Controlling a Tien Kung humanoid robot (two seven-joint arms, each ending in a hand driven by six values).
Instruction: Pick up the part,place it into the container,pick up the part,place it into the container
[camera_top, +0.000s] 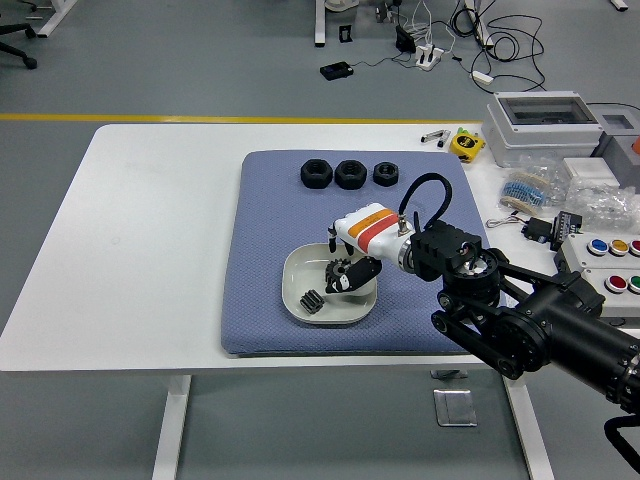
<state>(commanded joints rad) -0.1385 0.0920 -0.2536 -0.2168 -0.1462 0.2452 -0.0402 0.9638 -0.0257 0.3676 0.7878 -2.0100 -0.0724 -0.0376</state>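
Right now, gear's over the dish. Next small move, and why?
Probably keep opening the fingers and let go. The right hand is starting to release the gear low inside the dish, beside the part already in it, so it looks set to drop in.

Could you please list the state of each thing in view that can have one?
Right hand: starting to open around the gear, over the dish.
Gear: being let go, low inside the dish.
Small black part: lying in the dish.
White dish: upright on the blue mat.
Three black nuts: in a row, untouched.
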